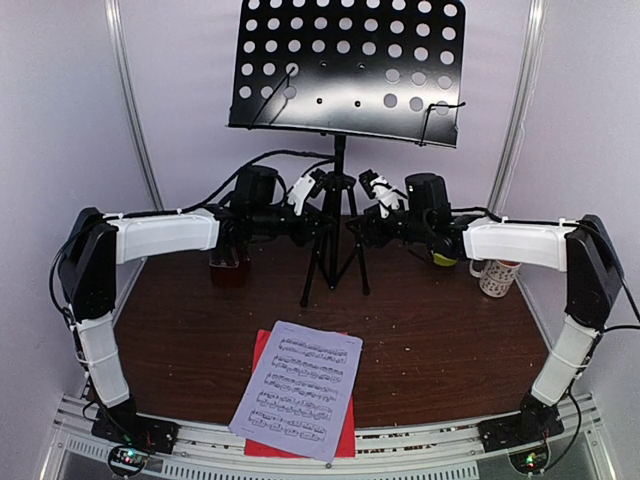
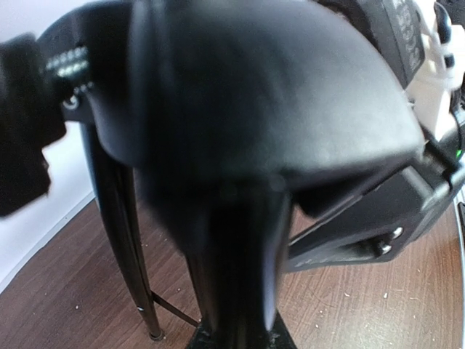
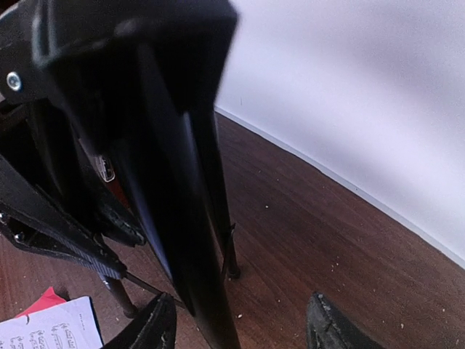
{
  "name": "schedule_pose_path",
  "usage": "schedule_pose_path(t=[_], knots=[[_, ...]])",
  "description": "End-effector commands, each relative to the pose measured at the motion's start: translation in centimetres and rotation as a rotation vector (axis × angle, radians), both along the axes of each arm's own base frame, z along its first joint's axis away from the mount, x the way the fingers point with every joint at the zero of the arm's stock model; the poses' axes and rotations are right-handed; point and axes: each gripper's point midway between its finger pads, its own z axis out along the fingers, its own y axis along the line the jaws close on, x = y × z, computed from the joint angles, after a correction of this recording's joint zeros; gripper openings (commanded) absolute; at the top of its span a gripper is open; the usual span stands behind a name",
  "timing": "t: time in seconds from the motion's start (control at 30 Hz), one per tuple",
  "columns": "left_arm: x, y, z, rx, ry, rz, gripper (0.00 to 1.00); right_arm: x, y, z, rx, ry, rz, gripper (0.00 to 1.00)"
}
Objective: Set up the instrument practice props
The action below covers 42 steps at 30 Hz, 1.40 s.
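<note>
The black music stand (image 1: 345, 65) stands at the middle of the far edge of the surface (image 1: 450, 340). The left tool (image 1: 320, 224) is narrow and closed on its post, while the right tool (image 3: 243, 326) is wide, one fingertip on each side of the post. The white music sheet (image 1: 300, 385) lies on the red sheet (image 1: 262, 348) at the middle of the near edge.

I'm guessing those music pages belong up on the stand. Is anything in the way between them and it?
No loose object lies on the table between the white sheet and red sheet and the stand's desk, which is bare. Only the robot's left arm and right arm reach across at the stand's pole, lower than the desk.
</note>
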Motion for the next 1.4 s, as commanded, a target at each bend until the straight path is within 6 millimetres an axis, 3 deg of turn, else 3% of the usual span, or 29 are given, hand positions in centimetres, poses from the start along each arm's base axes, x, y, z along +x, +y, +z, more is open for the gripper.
schedule_pose_path(t=[0.0,0.27,0.53,0.73,0.87,1.07,1.37], knots=[[-0.1,-0.6,-0.9,0.024,0.004,-0.050,0.00,0.5,1.0,-0.1,-0.020,-0.008,0.047,0.56],[0.2,-0.1,-1.0,0.030,0.016,-0.062,0.00,0.5,1.3,-1.2,-0.046,0.002,0.071,0.37],[1.1,1.5,-1.0,0.060,0.011,-0.033,0.00,0.3,1.4,-0.5,-0.072,-0.005,0.085,0.01],[2.1,3.8,-1.2,0.077,0.007,0.019,0.00,-0.4,-0.3,2.1,-0.135,-0.059,0.029,0.00],[2.7,5.1,-1.5,0.098,0.006,0.047,0.00,-0.7,-1.8,2.2,-0.191,-0.052,-0.014,0.00],[3.1,6.6,-1.4,0.132,-0.005,0.064,0.00,-1.6,-3.6,-0.2,-0.254,0.016,-0.049,0.00],[2.8,10.0,-2.6,0.186,-0.010,0.119,0.00,-3.1,-5.5,-1.7,-0.277,0.043,-0.078,0.00]])
